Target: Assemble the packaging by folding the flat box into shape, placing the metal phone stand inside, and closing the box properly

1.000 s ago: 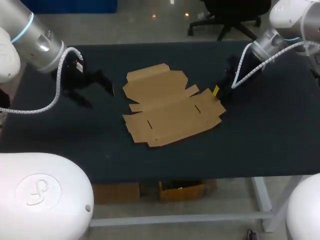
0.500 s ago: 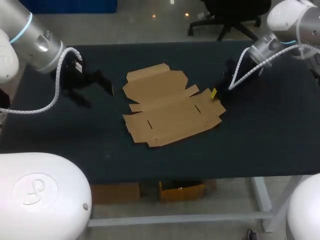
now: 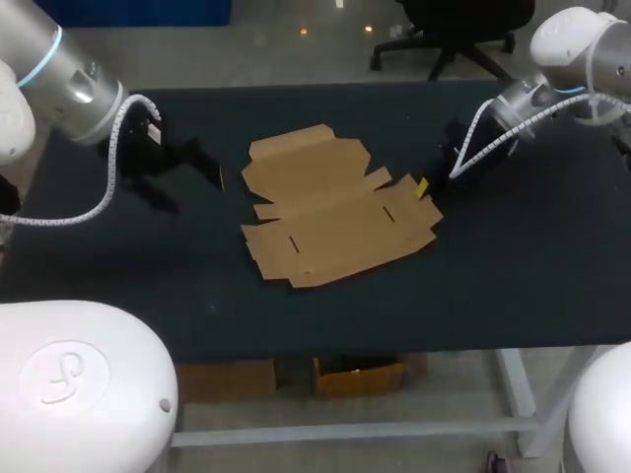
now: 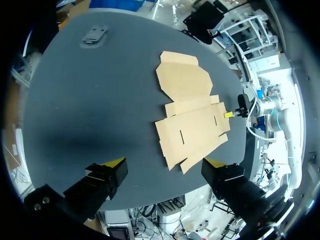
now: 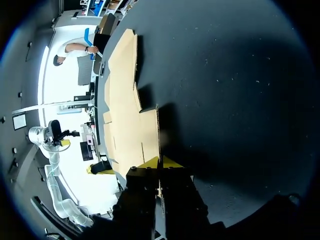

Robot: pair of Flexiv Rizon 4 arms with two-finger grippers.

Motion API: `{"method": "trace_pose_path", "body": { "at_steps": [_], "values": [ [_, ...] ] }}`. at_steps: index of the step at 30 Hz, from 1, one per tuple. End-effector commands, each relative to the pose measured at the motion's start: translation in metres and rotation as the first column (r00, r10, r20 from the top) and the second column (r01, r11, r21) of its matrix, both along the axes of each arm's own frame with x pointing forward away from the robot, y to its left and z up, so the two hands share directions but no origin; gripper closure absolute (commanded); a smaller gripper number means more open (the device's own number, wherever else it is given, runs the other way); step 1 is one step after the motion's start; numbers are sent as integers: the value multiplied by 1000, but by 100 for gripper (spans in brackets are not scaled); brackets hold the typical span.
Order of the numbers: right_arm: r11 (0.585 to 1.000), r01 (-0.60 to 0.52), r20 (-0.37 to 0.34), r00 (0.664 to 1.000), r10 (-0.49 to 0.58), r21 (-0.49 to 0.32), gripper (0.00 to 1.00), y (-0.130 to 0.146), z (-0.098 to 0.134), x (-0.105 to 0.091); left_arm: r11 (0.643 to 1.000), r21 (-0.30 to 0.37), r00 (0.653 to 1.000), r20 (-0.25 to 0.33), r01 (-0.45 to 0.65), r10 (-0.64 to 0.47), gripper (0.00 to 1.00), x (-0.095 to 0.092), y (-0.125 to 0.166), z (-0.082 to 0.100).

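In the head view, your flat brown cardboard box blank lay unfolded in the middle of the black table. Your left gripper hung well apart from it, and your right gripper sat at its right edge.

In the left wrist view, your left gripper had its fingers spread wide over the bare table. A grey metal phone stand lay far ahead, apart from the cardboard.

In the right wrist view, your right gripper pinched a raised edge flap of the blank between its yellow tips.
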State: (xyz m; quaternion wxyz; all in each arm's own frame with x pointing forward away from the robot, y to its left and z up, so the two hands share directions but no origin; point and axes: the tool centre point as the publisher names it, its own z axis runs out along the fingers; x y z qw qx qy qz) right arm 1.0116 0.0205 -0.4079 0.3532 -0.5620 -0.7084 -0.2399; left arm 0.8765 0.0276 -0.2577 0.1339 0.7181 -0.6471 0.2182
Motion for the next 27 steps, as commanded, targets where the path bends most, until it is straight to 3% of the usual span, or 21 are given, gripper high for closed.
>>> {"method": "trace_pose_path", "body": {
  "at_steps": [1, 11, 27],
  "values": [
    [999, 39, 39, 999, -39, -1, 100, -3, 6, -13, 1000, 2, 1000, 2, -1, 1, 0, -2, 1, 1],
    [989, 133, 133, 981, -141, 62, 100, -16, 25, -49, 1000, -3, 1000, 3, 15, -15, 0, -5, 0, 1],
    [971, 221, 136, 963, -232, 96, 100, -18, 22, -87, 999, 0, 999, -1, 33, -33, 0, -13, -5, 0]
  ]
}}
